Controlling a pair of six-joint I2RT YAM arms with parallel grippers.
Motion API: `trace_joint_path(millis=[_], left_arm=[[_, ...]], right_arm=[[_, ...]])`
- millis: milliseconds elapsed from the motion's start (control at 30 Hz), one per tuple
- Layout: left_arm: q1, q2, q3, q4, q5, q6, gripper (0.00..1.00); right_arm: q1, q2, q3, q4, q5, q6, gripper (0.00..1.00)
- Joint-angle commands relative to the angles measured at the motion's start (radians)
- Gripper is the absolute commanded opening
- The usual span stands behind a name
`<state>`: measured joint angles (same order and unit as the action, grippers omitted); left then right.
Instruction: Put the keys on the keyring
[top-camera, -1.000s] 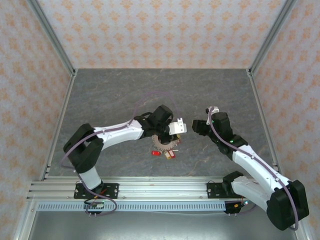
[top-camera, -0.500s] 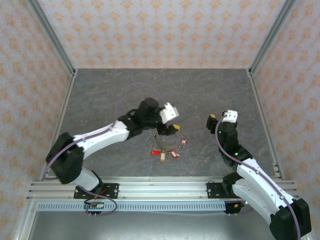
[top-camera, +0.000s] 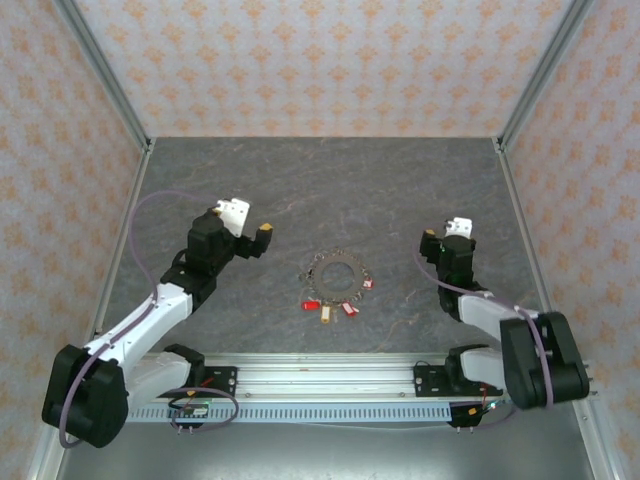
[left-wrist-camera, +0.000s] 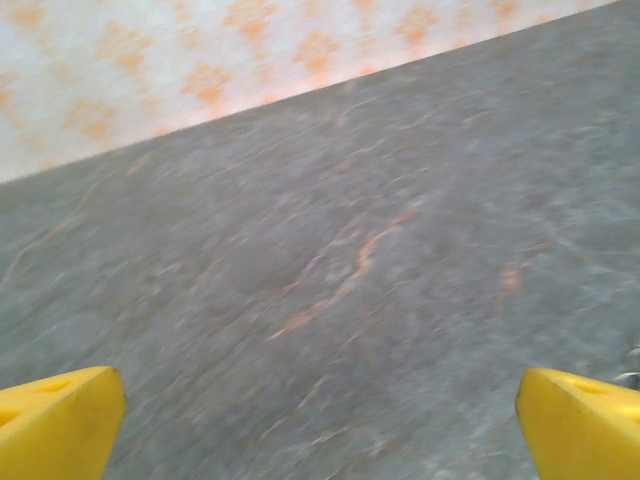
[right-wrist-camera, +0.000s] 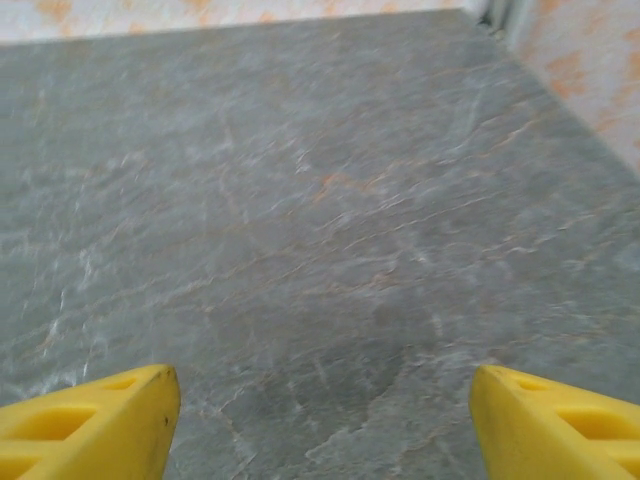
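The keyring (top-camera: 318, 266), a thin grey hoop, lies flat on the grey table in the top view, midway between the arms. Several keys hang around it, fanned out on the table: red tags (top-camera: 310, 304) at the front and right, and a pale yellow tag (top-camera: 325, 317) at the front. My left gripper (top-camera: 256, 238) hovers well to the ring's left, open. Its yellow fingertips (left-wrist-camera: 55, 420) sit far apart in the left wrist view, with bare table between them. My right gripper (top-camera: 436, 241) is off to the ring's right, also open, its fingertips (right-wrist-camera: 85, 425) wide apart and nothing between them.
Patterned walls and metal corner posts (top-camera: 105, 80) enclose the table on three sides. A metal rail (top-camera: 320, 375) carrying both arm bases runs along the near edge.
Both arms have pulled back from the keyring, the left one to the left and the right one to the right. Both grippers have opened. The ring with its keys now lies alone on the table.
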<state>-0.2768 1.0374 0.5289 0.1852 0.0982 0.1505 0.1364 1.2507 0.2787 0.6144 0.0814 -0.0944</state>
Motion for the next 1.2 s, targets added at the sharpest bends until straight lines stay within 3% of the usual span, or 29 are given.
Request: trace_joint_path(millis=[0, 233, 267, 300, 367, 433, 633, 667, 733, 867, 1167], left_arm=[[0.044, -0.011, -0.053, 0.047, -0.104, -0.047, 1.00], [0.120, 0.021, -0.160, 0.221, -0.119, -0.046, 1.00], [0.131, 0.044, -0.173, 0.269, -0.099, -0.035, 1.00], [0.143, 0.066, -0.186, 0.318, -0.085, -0.029, 1.00], [0.175, 0.131, -0.208, 0.430, -0.040, -0.027, 1.00], [0.198, 0.209, -0.207, 0.517, -0.002, -0.025, 1.00], [0.258, 0.461, -0.178, 0.706, 0.060, -0.068, 1.00], [0.273, 0.439, -0.153, 0.613, 0.084, -0.073, 1.00], [0.277, 0.455, -0.147, 0.632, 0.085, -0.081, 1.00], [0.267, 0.462, -0.107, 0.571, -0.088, -0.136, 1.00], [0.259, 0.460, -0.104, 0.558, -0.098, -0.134, 1.00]], right_arm=[[-0.006, 0.066, 0.039, 0.157, -0.092, -0.079, 0.76], [-0.086, 0.283, -0.005, 0.464, -0.127, -0.017, 0.79], [-0.086, 0.292, 0.016, 0.437, -0.135, -0.020, 0.80], [-0.086, 0.257, 0.060, 0.292, -0.123, -0.017, 0.81], [-0.086, 0.286, 0.112, 0.248, -0.027, 0.021, 0.99], [-0.085, 0.272, 0.114, 0.209, 0.037, 0.045, 0.99], [-0.086, 0.277, 0.106, 0.238, -0.035, 0.016, 0.99], [-0.085, 0.274, 0.107, 0.231, -0.039, 0.015, 0.99], [-0.085, 0.276, 0.112, 0.225, -0.043, 0.015, 0.99], [-0.086, 0.276, 0.112, 0.219, -0.045, 0.013, 0.99], [-0.086, 0.277, 0.119, 0.210, -0.041, 0.019, 0.99]])
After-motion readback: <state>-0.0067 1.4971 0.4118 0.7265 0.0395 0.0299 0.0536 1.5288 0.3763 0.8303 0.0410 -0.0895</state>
